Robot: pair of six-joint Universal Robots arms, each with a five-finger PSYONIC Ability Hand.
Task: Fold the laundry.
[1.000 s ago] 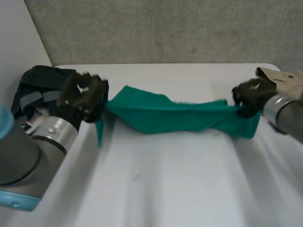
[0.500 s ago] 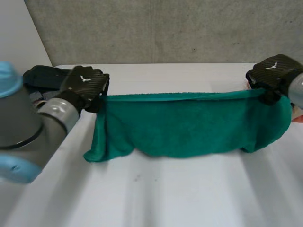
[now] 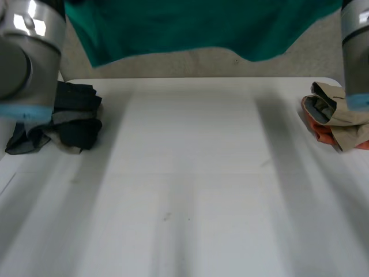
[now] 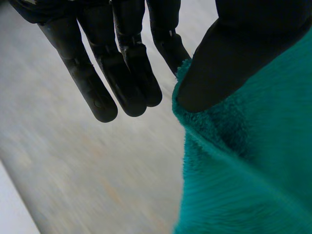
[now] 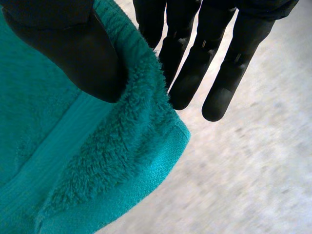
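Head view: the green towel hung spread out high above the white table. In the wrist views, the left hand pinched the towel's edge between thumb and straight fingers. The right hand pinched a corner likewise.

Left arm and right arm stand lifted high; left hand and right hand each pinch a green towel under the thumb, fingers straight.

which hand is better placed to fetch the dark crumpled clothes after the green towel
Left, likely: the dark crumpled clothes lie beside the left arm, far from the right arm. Left hand and right hand pinch the green fleecy towel.
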